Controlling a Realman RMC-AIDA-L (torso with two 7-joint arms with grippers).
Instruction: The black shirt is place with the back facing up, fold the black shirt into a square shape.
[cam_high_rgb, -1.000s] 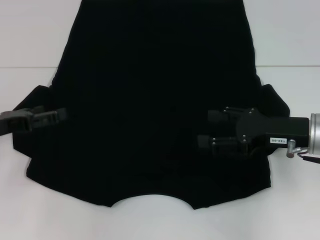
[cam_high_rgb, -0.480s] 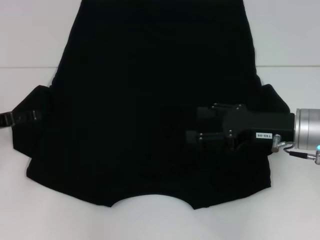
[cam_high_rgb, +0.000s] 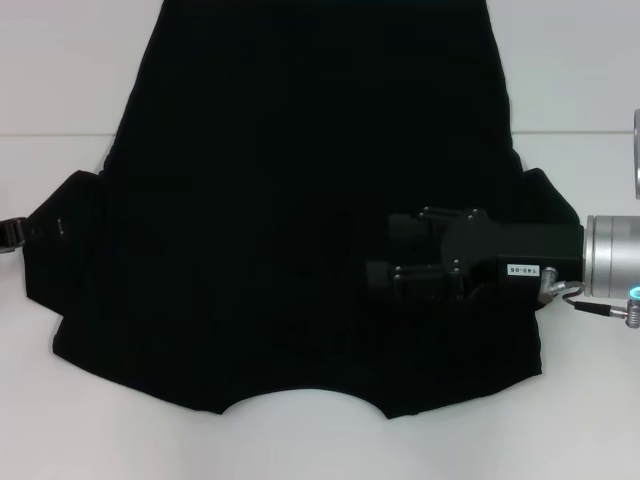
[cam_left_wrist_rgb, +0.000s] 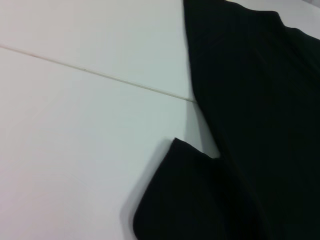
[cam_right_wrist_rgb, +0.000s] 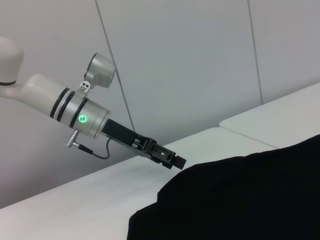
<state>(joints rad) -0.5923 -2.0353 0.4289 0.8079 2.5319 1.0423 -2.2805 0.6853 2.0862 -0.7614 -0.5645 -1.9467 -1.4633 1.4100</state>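
The black shirt (cam_high_rgb: 300, 200) lies flat on the white table (cam_high_rgb: 580, 80), long axis running away from the robot. The right gripper (cam_high_rgb: 385, 255) hovers over its right half, fingers parted, nothing held. The left gripper (cam_right_wrist_rgb: 177, 162) sits off the left sleeve; it's open and empty.

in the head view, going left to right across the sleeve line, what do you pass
left gripper at the frame edge → the black shirt's left sleeve → the black shirt's body → right gripper over the shirt
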